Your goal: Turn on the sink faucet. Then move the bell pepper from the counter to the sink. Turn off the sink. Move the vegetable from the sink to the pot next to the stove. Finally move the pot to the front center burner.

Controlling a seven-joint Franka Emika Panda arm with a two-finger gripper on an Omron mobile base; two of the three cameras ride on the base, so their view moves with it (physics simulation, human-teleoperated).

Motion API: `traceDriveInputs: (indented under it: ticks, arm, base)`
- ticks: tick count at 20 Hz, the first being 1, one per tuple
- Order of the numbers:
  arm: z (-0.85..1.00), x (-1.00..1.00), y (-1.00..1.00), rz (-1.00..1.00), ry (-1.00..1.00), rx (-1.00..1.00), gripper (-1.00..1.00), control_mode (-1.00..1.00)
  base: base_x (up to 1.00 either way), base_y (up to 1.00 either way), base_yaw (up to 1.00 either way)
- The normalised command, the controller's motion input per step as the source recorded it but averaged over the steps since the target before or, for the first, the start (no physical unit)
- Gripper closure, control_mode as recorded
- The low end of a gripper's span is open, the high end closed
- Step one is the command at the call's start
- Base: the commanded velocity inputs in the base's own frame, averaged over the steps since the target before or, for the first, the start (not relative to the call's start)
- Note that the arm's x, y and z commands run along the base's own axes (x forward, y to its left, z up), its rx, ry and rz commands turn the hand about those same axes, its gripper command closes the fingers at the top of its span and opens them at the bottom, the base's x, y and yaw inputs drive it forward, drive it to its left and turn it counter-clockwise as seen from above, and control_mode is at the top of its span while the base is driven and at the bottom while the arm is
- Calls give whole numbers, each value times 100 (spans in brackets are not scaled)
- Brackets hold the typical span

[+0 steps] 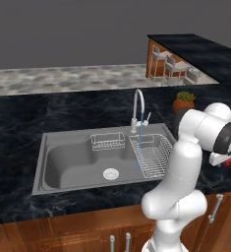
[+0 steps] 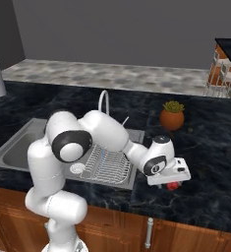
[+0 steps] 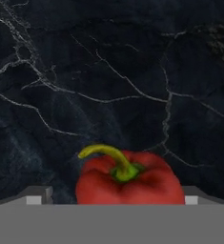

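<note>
One red bell pepper point(image 3: 130, 178) sits on the dark counter point(image 3: 108, 86) at the bottom centre of the hand view, between the spread jaws of the gripper point(image 2: 175, 183), which grasps nothing. Water runs from the faucet point(image 1: 138, 106) at the centre of the left base view into the sink point(image 1: 68, 162), so the tap step looks done. Picking up the pepper appears to be in hand; next, the jaws likely need to lower around it and close.

There is one red bell pepper point(image 3: 130, 178), one sink point(image 1: 72, 162) with one faucet point(image 1: 138, 106), and one plant pot point(image 2: 172, 116). Two wire racks point(image 1: 154, 155) sit in the sink.
</note>
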Motion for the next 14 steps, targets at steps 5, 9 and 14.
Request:
traceDriveInputs:
  ticks: [5,9,14]
  arm:
    - [-16,0,0,3,0,0,100,-100]
    - [4,-1,35,0,0,2,100,-100]
    - [10,-6,96,0,0,0,100,-100]
  base:
    - [0,0,0]
    - [0,0,0]
    - [0,0,0]
